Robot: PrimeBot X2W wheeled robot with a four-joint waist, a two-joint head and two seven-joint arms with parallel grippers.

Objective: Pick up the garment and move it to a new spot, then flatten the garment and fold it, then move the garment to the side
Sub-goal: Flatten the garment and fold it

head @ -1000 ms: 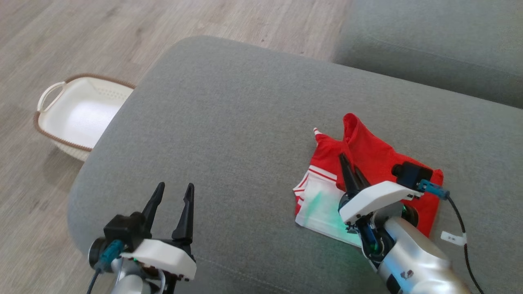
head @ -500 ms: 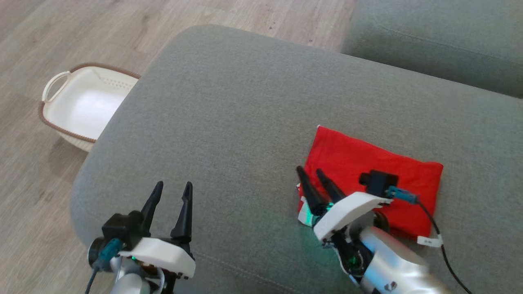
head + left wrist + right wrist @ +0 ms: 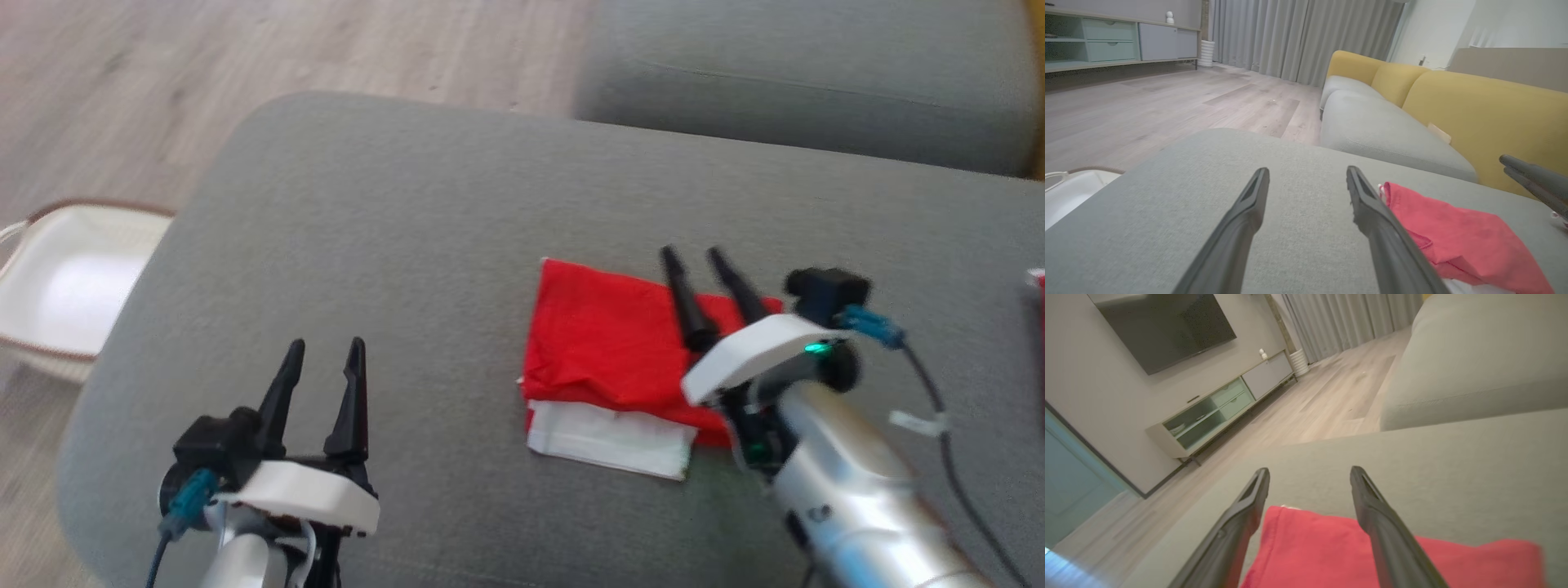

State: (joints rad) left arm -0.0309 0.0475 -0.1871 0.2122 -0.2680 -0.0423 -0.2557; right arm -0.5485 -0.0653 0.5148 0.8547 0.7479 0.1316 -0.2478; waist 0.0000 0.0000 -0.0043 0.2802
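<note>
Red garment (image 3: 608, 351) folded over since a second ago, white strip at near edge, lying right of grey cushion (image 3: 408, 229) centre. Right gripper (image 3: 691, 251) has released, spread, empty above it. Left gripper (image 3: 326, 343) spread, idle near cushion's left-front corner. Likely remaining: move aside.

Folded red garment (image 3: 604, 343) lies on grey cushion (image 3: 392, 245), right gripper (image 3: 691, 251) over it.
</note>
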